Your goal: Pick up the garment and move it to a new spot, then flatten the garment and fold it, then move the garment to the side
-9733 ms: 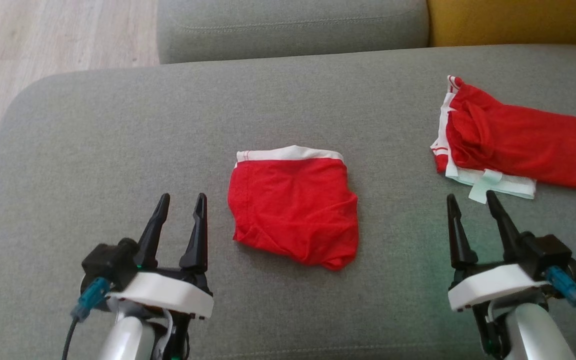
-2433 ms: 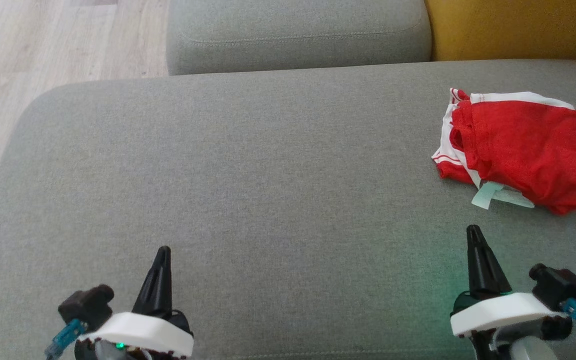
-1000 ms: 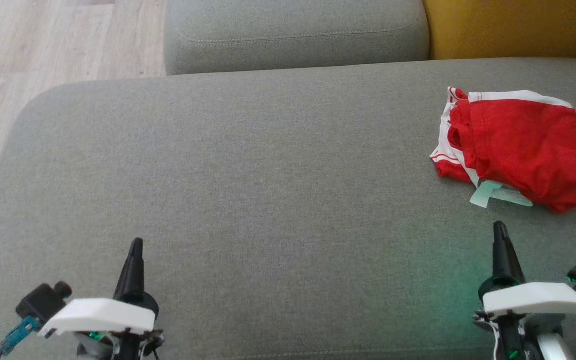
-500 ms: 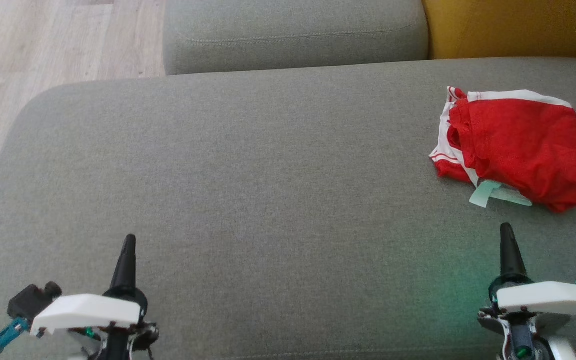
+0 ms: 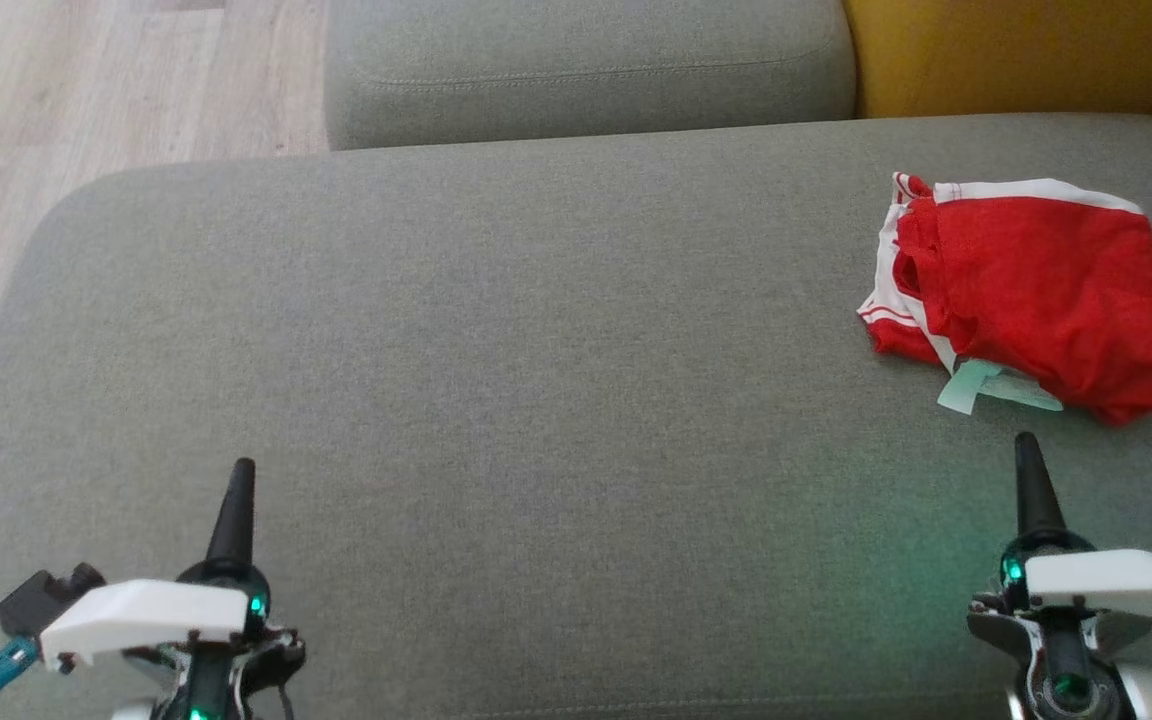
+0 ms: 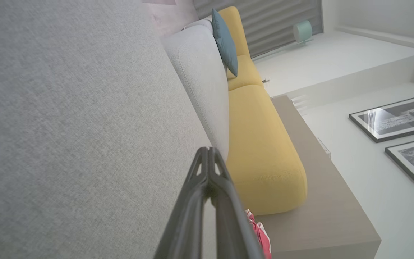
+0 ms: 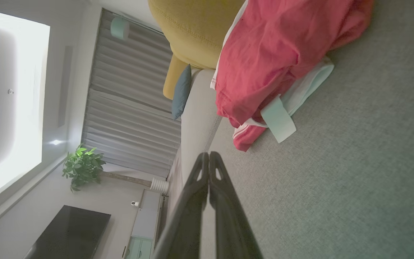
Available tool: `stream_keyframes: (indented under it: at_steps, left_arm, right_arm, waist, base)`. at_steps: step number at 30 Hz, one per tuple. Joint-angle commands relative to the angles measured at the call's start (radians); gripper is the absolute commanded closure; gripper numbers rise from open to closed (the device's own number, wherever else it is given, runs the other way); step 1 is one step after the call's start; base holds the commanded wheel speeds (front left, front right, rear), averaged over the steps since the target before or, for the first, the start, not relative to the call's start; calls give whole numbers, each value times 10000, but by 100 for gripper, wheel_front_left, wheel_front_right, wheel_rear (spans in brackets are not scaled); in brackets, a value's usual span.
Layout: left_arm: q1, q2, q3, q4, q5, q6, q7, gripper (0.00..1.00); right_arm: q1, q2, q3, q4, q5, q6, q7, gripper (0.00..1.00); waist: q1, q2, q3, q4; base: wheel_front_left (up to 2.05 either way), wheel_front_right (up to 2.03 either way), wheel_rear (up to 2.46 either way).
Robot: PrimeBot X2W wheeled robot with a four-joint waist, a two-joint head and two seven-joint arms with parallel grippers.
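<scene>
The red shorts (image 5: 1036,290) lie in a compact bundle at the far right of the grey sofa seat (image 5: 536,350), close to its back edge. That looks like the "side" the task asks for, since it leaves the wide middle of the seat free as a working area. Their white waistband (image 5: 1036,190) runs along the far edge. A second white striped band shows at the left, and a pale green label (image 5: 966,385) sticks out from under the near edge. The bundle therefore reads as folded layers, or perhaps one piece laid on another; which of the two cannot be told. Neither arm touches the cloth. The left tool (image 5: 241,470) sits low at the near left of the seat, well apart from the shorts, with its fingers pressed together. The right tool (image 5: 1026,445) sits at the near right, near the label but short of it, also with its fingers together and holding nothing. Its wrist view shows the closed tips aimed past the bundle's edge. Closed fingers kept at the near edge suit a resting posture, out of the head camera's line to the garment. Judged from this layout, the final move to the side appears done. Beyond the seat are a grey back cushion (image 5: 586,60), a yellow cushion (image 5: 1016,45) and the wooden floor (image 5: 86,90).
</scene>
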Motion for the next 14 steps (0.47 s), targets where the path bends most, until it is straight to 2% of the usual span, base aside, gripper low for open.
stream_keyframes:
  at_steps: [1, 14]
  left_arm:
    - [-544, 153, 333, -288, -251, -90, 102, 100]
    - [-698, 158, 651, -207, -1578, -179, 486, 100]
  right_arm:
    - [-488, -207, 87, -397, 286, 2, 69, 100]
    - [-568, -205, -116, -432, 1742, 2, 449, 100]
  waist:
    - [0, 0, 0, -1]
    - [0, 0, 5, -18]
  base:
    - [0, 0, 0]
    - [0, 0, 0]
